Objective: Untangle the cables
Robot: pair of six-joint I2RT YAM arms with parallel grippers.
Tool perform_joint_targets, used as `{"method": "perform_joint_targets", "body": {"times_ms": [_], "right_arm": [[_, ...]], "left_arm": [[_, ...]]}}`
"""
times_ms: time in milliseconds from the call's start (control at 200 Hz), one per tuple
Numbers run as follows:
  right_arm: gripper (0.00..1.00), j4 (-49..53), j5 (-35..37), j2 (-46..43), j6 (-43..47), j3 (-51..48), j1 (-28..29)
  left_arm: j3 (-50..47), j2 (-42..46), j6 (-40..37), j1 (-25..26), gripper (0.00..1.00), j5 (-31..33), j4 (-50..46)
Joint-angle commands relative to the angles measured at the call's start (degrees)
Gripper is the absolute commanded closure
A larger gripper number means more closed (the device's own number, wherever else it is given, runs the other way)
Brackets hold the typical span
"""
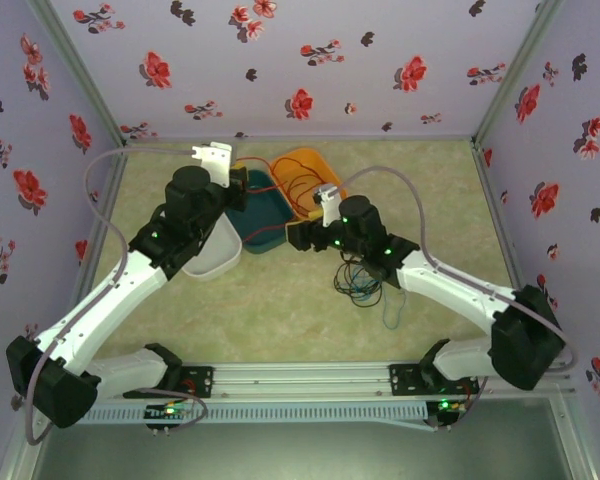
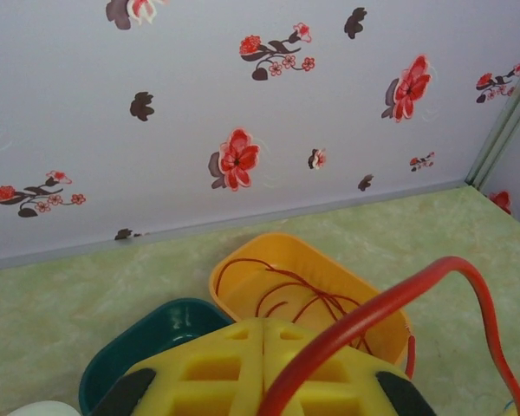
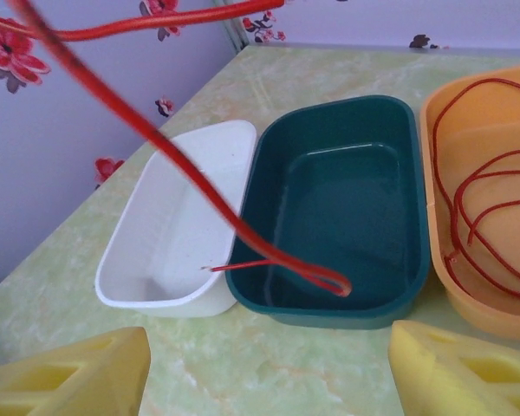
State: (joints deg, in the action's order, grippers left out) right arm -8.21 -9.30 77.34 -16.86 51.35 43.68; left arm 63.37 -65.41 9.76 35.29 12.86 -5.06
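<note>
Top external: black/blue cables (image 1: pixel 360 281) on table (image 1: pixel 280 310) right of teal bin (image 1: pixel 270 212). Right wrist: red cable (image 3: pixel 334 282) hangs over teal bin, coils in orange bin (image 3: pixel 437 217); left gripper (image 2: pixel 261 342) clamps red cable; right gripper (image 3: pixel 269 347) released.

Red cable (image 3: pixel 169 152): thin, orange-red, partly raised off the table (image 1: pixel 280 310). Rt-wrist view: one strand runs diag. from top left down to a tight hairpin bend over teal tub (image 3: pixel 329 191), then doubles back left to a free end at white tub (image 3: pixel 182 208) rim. Can't tell if the bend touches the tub floor. A 2nd strand crosses the top, approx. horiz. Remainder lies in loose loops inside orange tub (image 1: pixel 305 155). Left-wrist view: arc close to lens, lower rt.

Black + blue cables (image 1: pixel 360 280): small tangled clump on table, just near-rt of the tubs. Blue loop (image 1: pixel 392 318) trails toward near edge.
</note>
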Motion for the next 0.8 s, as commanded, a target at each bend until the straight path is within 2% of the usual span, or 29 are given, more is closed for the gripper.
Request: {"method": "perform_joint_targets", "body": {"times_ms": [0,310,505,795], "right_arm": [[0.30,-3.8,-0.3,2.8,1.7,3.0,0.4],[0.47,-4.5,5.5,5.2,4.0,4.9,0.0],[0.71,-4.9,6.3,4.5,3.7,5.2,-0.5],[0.93,-0.5,10.0,2.2,3.3,6.9,-1.1]], "left_arm": [[2.0,0.8,1.3,-0.5,1.00,-1.3,-0.7],[2.6,1.9,1.2,-0.8,1.00,-3.3,-4.8],[2.7,1.8,1.3,-1.0,1.00,-4.7,-6.6],[3.5,-0.2,1.2,-1.3,1.00,-6.8,-8.2]]}}
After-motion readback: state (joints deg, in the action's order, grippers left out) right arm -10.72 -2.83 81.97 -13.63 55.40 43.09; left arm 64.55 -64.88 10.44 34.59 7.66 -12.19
